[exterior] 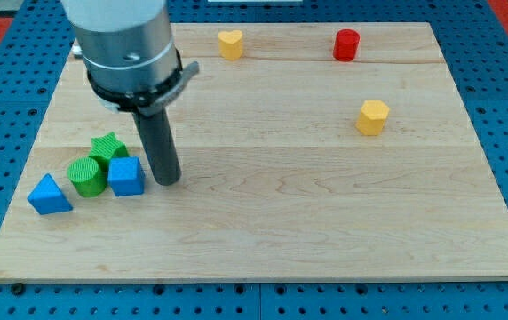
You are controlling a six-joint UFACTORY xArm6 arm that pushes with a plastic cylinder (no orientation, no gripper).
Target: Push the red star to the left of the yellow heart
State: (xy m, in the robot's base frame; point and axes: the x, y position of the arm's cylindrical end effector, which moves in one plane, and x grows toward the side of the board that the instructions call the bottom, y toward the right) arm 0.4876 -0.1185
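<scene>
The yellow heart (230, 44) sits near the view's top, left of centre. A red block (346, 44) stands to its right at the top; it looks round, like a cylinder, and I see no star shape. My tip (167, 181) rests on the board at the lower left, far from both. It stands just right of a blue cube (126, 176); I cannot tell whether they touch. The arm's grey body hides the board's top left corner.
A green star (107, 147), a green cylinder (86, 176) and the blue cube cluster at the left. A blue triangle (50, 195) lies further left. A yellow hexagon (372, 117) sits at the right. The wooden board (325, 231) lies on a blue pegboard.
</scene>
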